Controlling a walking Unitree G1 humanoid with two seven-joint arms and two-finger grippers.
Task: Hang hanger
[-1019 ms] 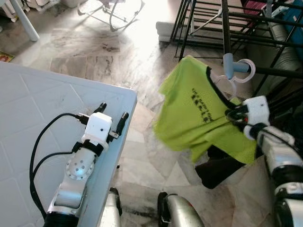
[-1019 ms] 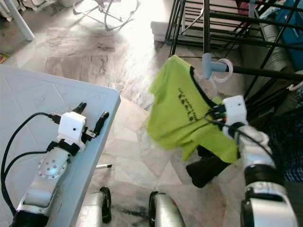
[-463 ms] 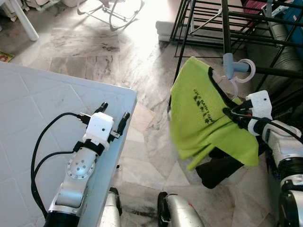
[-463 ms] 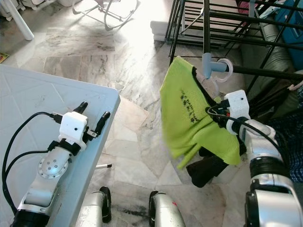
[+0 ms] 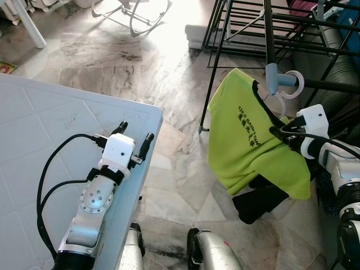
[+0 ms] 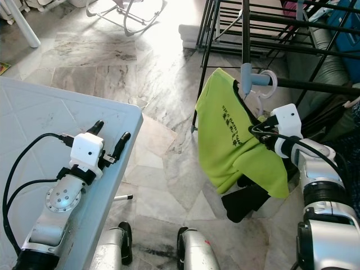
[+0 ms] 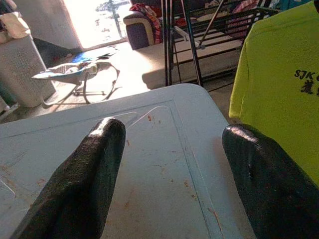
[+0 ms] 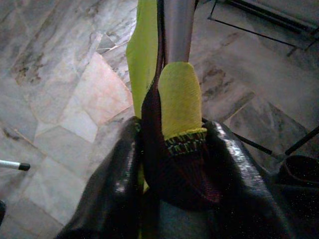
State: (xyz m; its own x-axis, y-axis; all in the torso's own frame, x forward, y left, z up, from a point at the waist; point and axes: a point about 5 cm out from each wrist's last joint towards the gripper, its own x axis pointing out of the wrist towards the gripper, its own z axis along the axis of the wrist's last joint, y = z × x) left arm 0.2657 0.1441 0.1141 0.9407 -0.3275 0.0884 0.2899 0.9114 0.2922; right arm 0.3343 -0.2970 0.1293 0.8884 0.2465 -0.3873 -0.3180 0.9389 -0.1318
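R gripper (image 5: 277, 131) at my 3 o'clock had jaws clamped on the hanger (image 5: 274, 100) through the green shirt (image 5: 247, 140)'s collar. Judged it light, floppy cloth on stiff plastic; best held at the neck. L gripper (image 5: 134, 139) sat over the tabletop (image 5: 34, 124), jaws apart, empty.

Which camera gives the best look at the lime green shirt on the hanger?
The left eye view: the whole green shirt hangs there beside the black rack, gripped by the right gripper. The right eye view matches. The left wrist view catches one side with lettering; the right wrist view, pinched fabric.

2 silver arms, white wrist blocks, black cables, black-fingered left pincer (image 5: 135, 140).
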